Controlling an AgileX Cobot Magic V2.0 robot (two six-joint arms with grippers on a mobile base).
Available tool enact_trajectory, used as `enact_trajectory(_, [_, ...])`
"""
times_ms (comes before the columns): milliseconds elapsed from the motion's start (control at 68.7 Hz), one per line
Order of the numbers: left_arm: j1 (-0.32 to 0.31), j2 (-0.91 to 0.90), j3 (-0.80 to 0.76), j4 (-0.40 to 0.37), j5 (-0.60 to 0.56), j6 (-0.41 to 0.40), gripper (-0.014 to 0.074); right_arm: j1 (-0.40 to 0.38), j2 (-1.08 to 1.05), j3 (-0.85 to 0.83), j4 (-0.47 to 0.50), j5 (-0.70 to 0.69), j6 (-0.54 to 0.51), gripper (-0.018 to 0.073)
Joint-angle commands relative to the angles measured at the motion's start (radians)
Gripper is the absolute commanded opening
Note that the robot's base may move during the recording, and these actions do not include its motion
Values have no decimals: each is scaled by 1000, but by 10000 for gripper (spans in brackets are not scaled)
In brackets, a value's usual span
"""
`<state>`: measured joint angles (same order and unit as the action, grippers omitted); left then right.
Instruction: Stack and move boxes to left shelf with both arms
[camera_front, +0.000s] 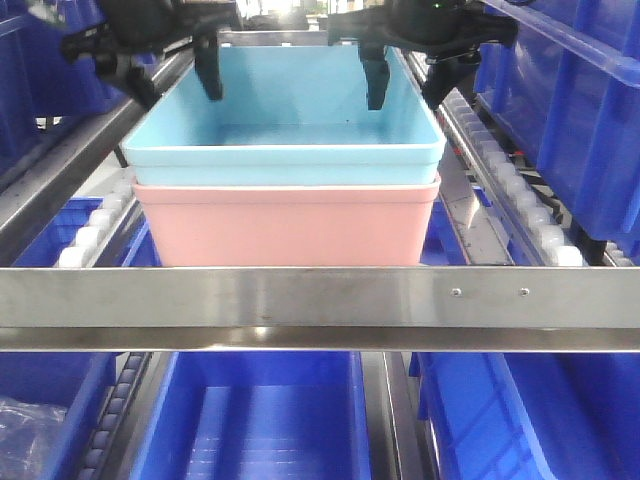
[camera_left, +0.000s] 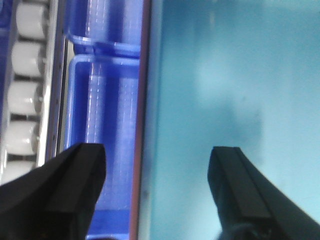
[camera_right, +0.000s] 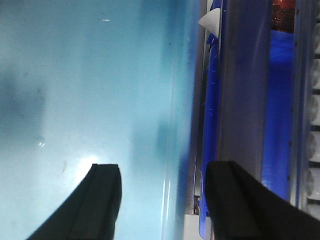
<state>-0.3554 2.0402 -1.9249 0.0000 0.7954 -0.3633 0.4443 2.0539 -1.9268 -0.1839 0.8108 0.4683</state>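
Blue box (camera_front: 285, 125) nested in pink box (camera_front: 285, 230) on middle shelf (camera_front: 320, 300) | left hand (camera_left: 155, 187), right hand (camera_right: 162, 197) open, straddling side walls | likely light, stiff, slippery: clamp rims.

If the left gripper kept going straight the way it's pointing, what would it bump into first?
Probably the light blue tub's side wall: the left gripper has open jaws straddling that wall, one finger inside, one outside. Depth is hard to judge.

The steel front bar (camera_front: 320, 308) hid the base of the pink tub (camera_front: 287, 232), whose inside was covered by the sky-blue tub (camera_front: 285, 120) nested in it. Both arms were cut off by the top edge, and the wrist views were blurred.
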Motion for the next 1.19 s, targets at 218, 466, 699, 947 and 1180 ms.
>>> enact_trajectory(218, [4, -77, -189, 47, 93, -2, 120, -5, -166, -40, -69, -29, -13, 36])
enact_trajectory(466, [4, -73, -189, 10, 69, -2, -8, -6, -154, -40, -104, -50, -12, 69])
enact_trajectory(699, [-5, -96, -179, 67, 153, 8, -8, -4, -166, -15, -103, -34, -12, 55])
enact_trajectory(947, [-41, -273, 102, 106, -111, 8, -8, 9, -335, 273, -125, -367, -12, 55])
enact_trajectory(1180, [-41, -481, 476, 96, -475, 8, -6, 9, -555, 574, -213, -630, -12, 55])
